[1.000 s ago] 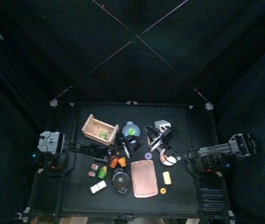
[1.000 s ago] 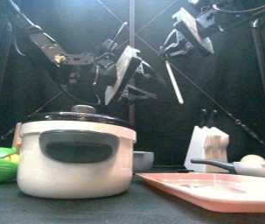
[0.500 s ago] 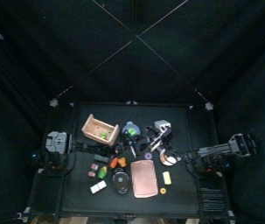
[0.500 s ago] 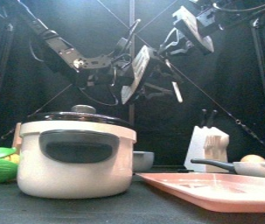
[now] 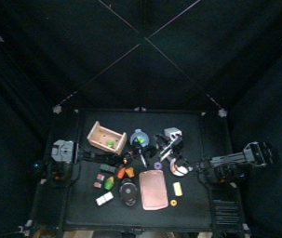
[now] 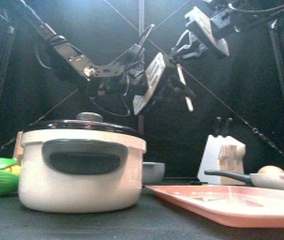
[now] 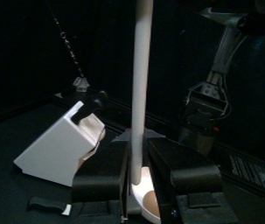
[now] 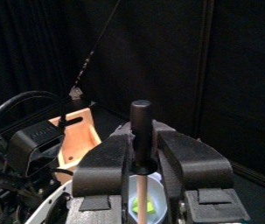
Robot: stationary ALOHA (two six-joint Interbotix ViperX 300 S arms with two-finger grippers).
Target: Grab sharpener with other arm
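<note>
Item: sharpener [image 7: 142, 79], a long pale rod with a black handle, held in the air above and behind the pot [image 6: 82, 169]. Its long axis is near upright, leaning a little in the front view. Right gripper [image 8: 138, 147]: pressed onto the black handle, one jaw on each side, carrying the rod from its upper end. Left gripper [image 7: 138, 171]: comes in from the pot's side, lower on the rod than the right. The pale shaft runs straight up through its gap, but we cannot tell whether it is clamped yet. We judge this the nearer arm for the handover, already lined up across the shaft, so only a firm pinch is left to make. Containers, placed from the pot:
- Pot: lid on, contents hidden.
- Small bowl [image 6: 153, 172]: just beside its right flank, a green item inside.
- White knife block [image 6: 222, 155]: further right, dark handles standing in it.
- Pink tray [image 6: 231, 202]: in front and to the right, bare where we see it.
- Wooden box [image 5: 106, 138]: beyond the pot towards the table's back, contents too small to name.
</note>
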